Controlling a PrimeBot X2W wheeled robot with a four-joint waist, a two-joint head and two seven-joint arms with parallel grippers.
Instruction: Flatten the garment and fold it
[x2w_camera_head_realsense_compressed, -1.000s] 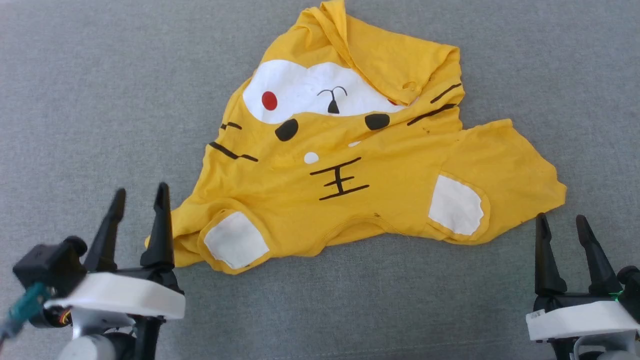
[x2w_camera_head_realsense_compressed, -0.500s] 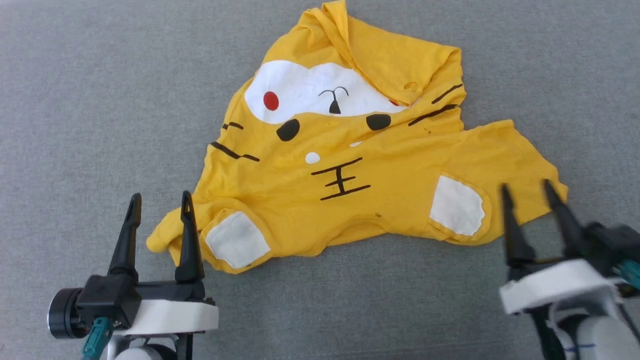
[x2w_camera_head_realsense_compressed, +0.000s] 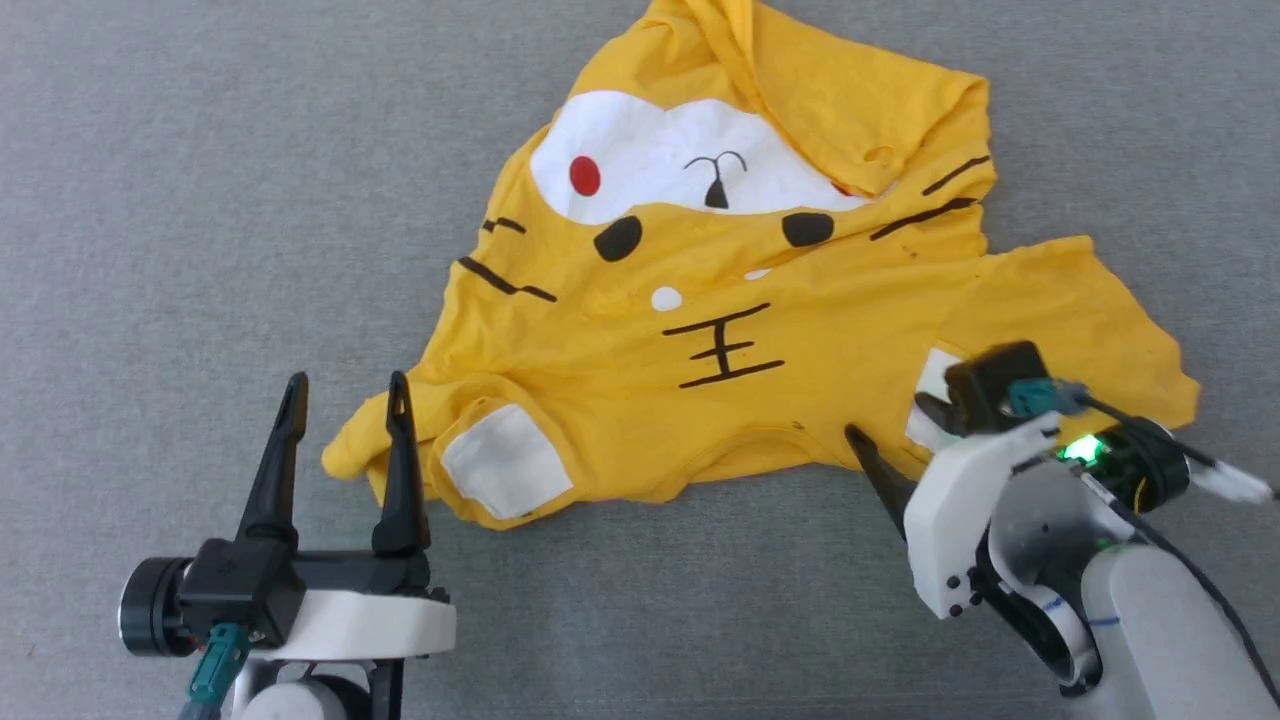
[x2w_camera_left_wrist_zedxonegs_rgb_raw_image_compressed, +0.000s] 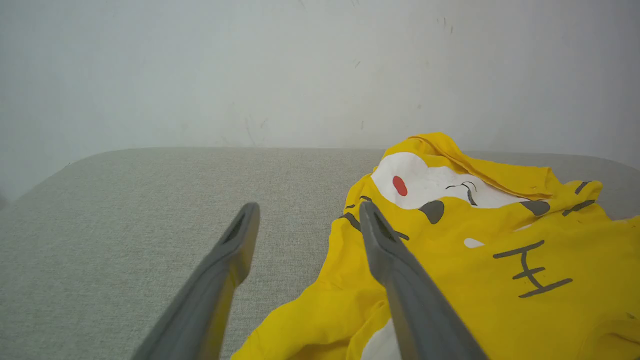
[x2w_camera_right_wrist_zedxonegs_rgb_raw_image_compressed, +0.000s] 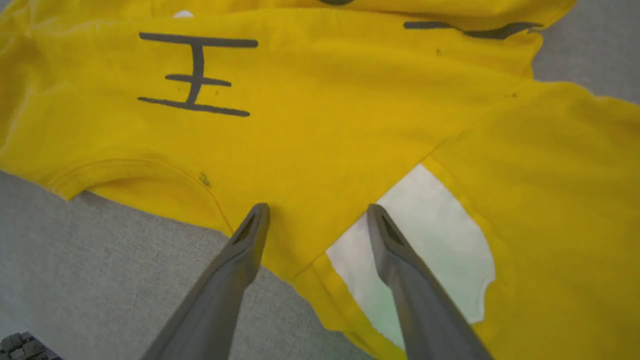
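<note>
The garment (x2w_camera_head_realsense_compressed: 760, 300) is a bright yellow T-shirt lying crumpled on the grey surface, print up, with its far part folded over itself. My left gripper (x2w_camera_head_realsense_compressed: 347, 385) stands open at its near left corner, and the inner finger is beside the left white patch (x2w_camera_head_realsense_compressed: 505, 462). In the left wrist view the left gripper (x2w_camera_left_wrist_zedxonegs_rgb_raw_image_compressed: 307, 207) has grey cloth and the yellow sleeve end between its fingers, and the rest of the garment (x2w_camera_left_wrist_zedxonegs_rgb_raw_image_compressed: 475, 260) lies to the right. My right gripper (x2w_camera_head_realsense_compressed: 888, 418) is open and tilted down over the near hem. In the right wrist view the right gripper (x2w_camera_right_wrist_zedxonegs_rgb_raw_image_compressed: 317, 207) straddles yellow cloth of the garment (x2w_camera_right_wrist_zedxonegs_rgb_raw_image_compressed: 350, 125) next to the right white patch (x2w_camera_right_wrist_zedxonegs_rgb_raw_image_compressed: 430, 230).
The grey fabric surface (x2w_camera_head_realsense_compressed: 200, 200) spreads wide on every side of the shirt. A pale wall (x2w_camera_left_wrist_zedxonegs_rgb_raw_image_compressed: 250, 65) rises behind its far rounded edge in the left wrist view.
My right gripper has swung in from the right and tipped down onto the near hem by the right white patch. The left gripper has edged slightly toward the shirt. The camera has shifted a little.
</note>
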